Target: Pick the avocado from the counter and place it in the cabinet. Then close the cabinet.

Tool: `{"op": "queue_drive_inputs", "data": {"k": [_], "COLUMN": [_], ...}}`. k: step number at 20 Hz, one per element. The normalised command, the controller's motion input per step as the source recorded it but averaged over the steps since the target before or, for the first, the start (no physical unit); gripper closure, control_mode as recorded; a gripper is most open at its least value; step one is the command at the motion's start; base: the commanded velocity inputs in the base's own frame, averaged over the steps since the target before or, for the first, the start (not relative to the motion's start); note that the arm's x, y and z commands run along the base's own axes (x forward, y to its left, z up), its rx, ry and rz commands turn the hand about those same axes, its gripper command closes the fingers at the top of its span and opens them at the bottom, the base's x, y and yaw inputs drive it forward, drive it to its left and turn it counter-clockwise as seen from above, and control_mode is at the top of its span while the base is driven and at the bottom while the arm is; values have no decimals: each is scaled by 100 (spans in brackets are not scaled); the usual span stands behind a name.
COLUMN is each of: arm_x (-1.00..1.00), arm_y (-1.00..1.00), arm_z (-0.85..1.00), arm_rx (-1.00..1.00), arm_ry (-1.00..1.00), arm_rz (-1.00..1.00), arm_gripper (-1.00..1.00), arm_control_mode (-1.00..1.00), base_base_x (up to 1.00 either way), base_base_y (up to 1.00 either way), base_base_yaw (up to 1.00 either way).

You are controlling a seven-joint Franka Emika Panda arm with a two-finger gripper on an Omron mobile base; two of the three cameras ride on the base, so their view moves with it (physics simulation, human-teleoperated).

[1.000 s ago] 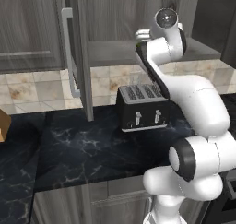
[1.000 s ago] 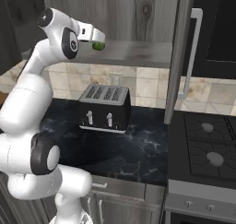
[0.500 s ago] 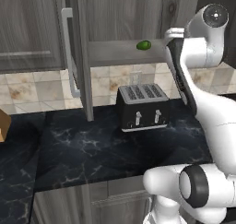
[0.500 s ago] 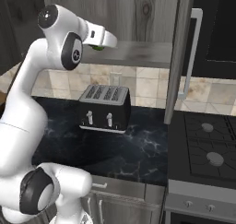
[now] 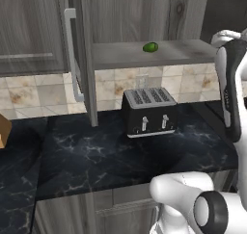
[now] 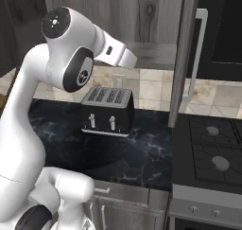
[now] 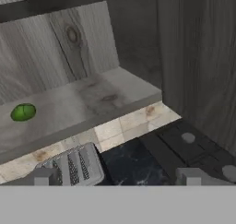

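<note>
Two light grey fingertips of my gripper [image 7: 117, 177] stand at the near edge of the hand view, spread as wide as they go, with nothing between them and nothing touching them. My jaws are released and empty.

The avocado [image 5: 150, 47] lies on the grey shelf [image 5: 183, 51] of the cabinet [image 5: 144, 16], alone, toward the left part of the shelf and well apart from my fingers. In the hand view the avocado [image 7: 23, 112] sits far off to the left on that same shelf [image 7: 92, 101], whose pale front edge runs across the picture.

Both cabinet doors stand open: the left door [image 5: 79, 55] with its long silver bar handle [image 5: 71, 55] juts out toward me, and the right door [image 6: 183, 54] is seen edge-on from the right base view, its handle [image 6: 198, 54] on the far side.

Below the shelf, the black four-slot toaster [image 5: 148, 111] stands on the counter [image 5: 96, 156], near the tiled back wall [image 5: 43, 91]. A gas hob [image 6: 212, 153] lies to the right of the counter. My forearm [image 6: 111, 51] reaches up in front of the cabinet.
</note>
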Motion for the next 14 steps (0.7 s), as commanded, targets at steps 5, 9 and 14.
{"op": "queue_drive_inputs", "data": {"k": [5, 9, 14], "arm_x": [-100, -100, -100], "arm_y": [-52, -29, -28], "arm_z": [18, 3, 0], "arm_rx": [30, 27, 21], "arm_ry": [0, -7, -16], "arm_rz": [-18, -18, -17], "arm_gripper": [-100, -100, -100], "arm_control_mode": [-100, -100, -100], "base_base_x": [0, 0, 0], "base_base_y": [0, 0, 0], "base_base_yaw": [0, 0, 0]}}
